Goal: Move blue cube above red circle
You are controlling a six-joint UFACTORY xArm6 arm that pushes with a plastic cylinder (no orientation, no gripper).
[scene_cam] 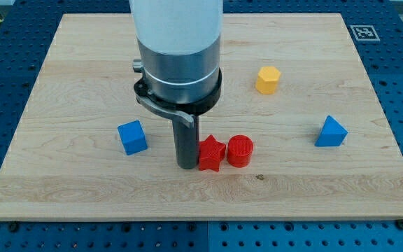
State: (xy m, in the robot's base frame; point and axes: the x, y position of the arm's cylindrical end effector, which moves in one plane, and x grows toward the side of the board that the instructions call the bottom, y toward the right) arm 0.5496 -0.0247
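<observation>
The blue cube [132, 136] sits on the wooden board at the view's left of centre. The red circle [241, 150] lies to the view's right of centre, low on the board. A red star [210, 154] lies between them, touching the red circle's left side. My tip [187, 165] rests on the board right against the red star's left side, and to the view's right of the blue cube, apart from it.
A yellow hexagon block [267, 80] sits toward the view's top right. A blue triangle block [331, 131] sits at the view's right. The arm's wide white and grey body [177, 56] hangs over the board's upper middle.
</observation>
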